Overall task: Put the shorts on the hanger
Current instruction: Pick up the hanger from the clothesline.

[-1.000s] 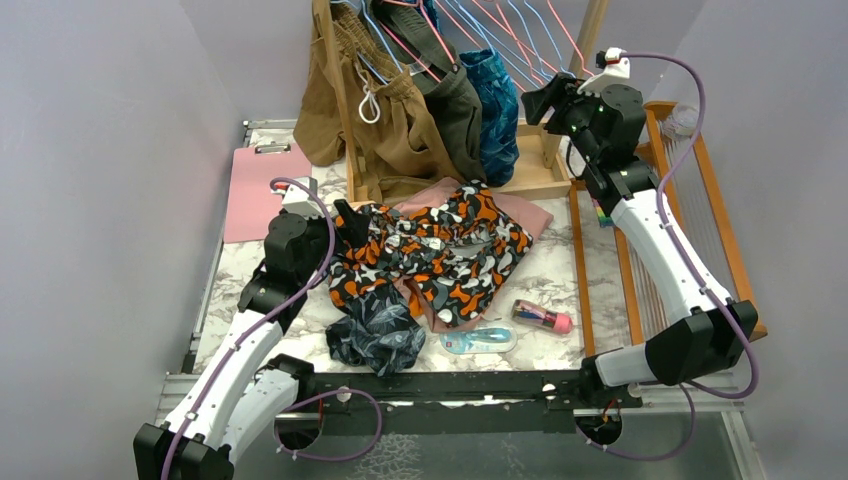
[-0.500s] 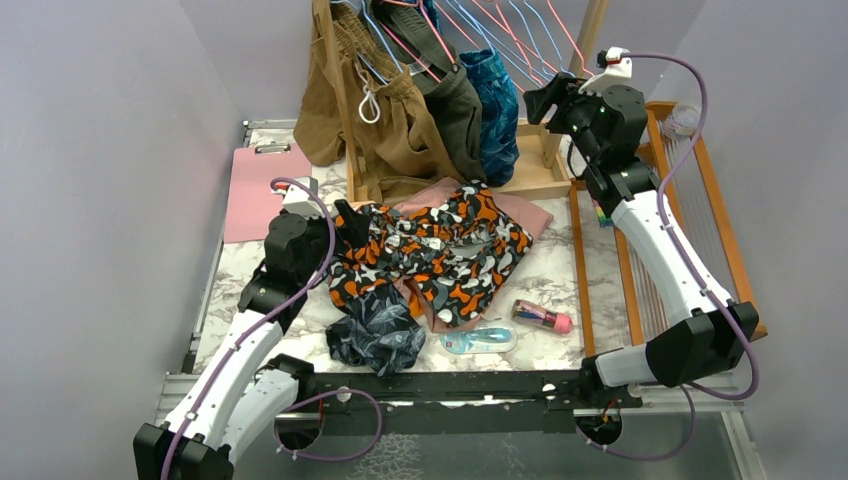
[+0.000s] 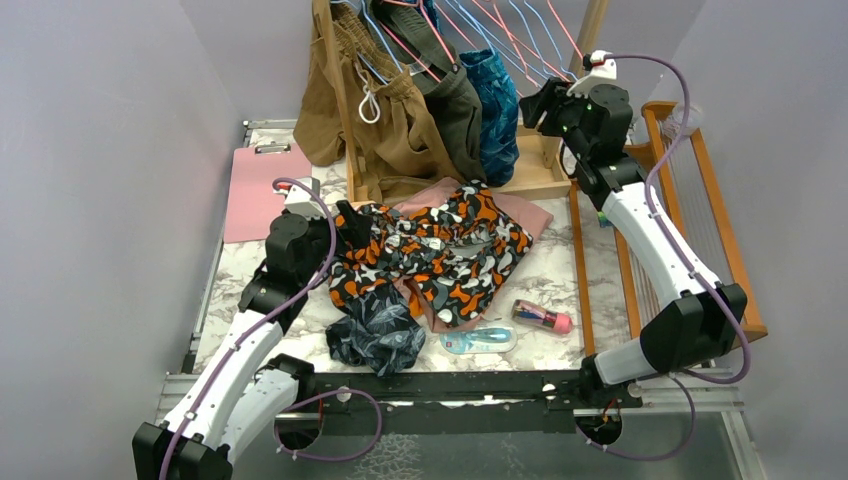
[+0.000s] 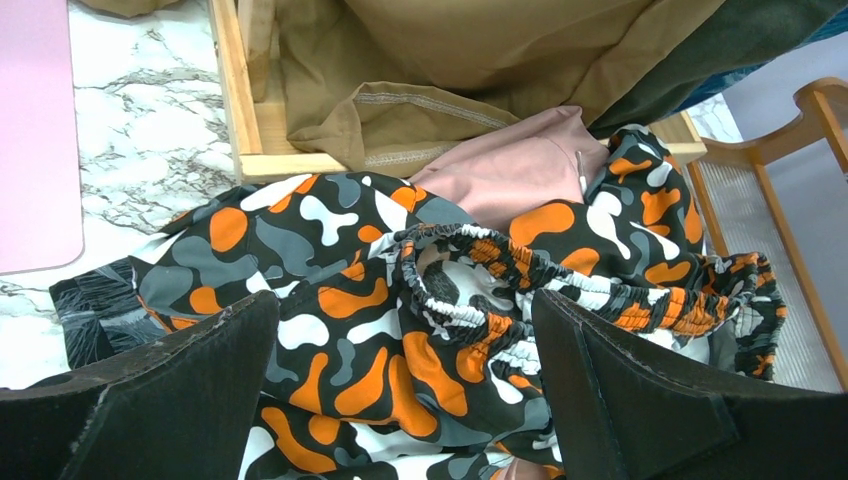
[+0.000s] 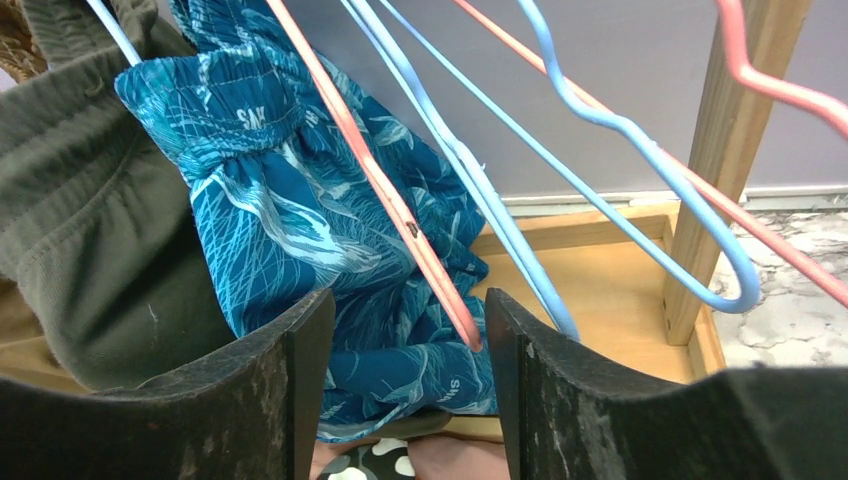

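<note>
The right gripper (image 5: 405,310) is open astride the hanger (image 5: 384,190), shown only by its wrist camera. The left gripper (image 4: 405,305) is wide open above the shorts (image 4: 350,300).

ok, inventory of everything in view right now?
camo shorts: 1, black/orange/white/grey, bunched mid-table
pink shorts: 1, dusty pink, under the camo shorts
leaf-print shorts: 1, dark navy, crumpled near edge
tan garment: 1, tan, hung on wooden rack
olive garment: 1, olive, hung beside it
blue-print shorts: 1, blue, hung rightmost
wire hangers: count unclear, pink and light blue, on rack
clipboard: 1, pink, far left
tube: 1, pink, near right
clear packet: 1, bluish, left of tube
wooden frame: 1, orange-brown, right edge
table: 1, white marble
left gripper: 1, black, open over camo shorts
right gripper: 1, black, open around one pink hanger
</note>
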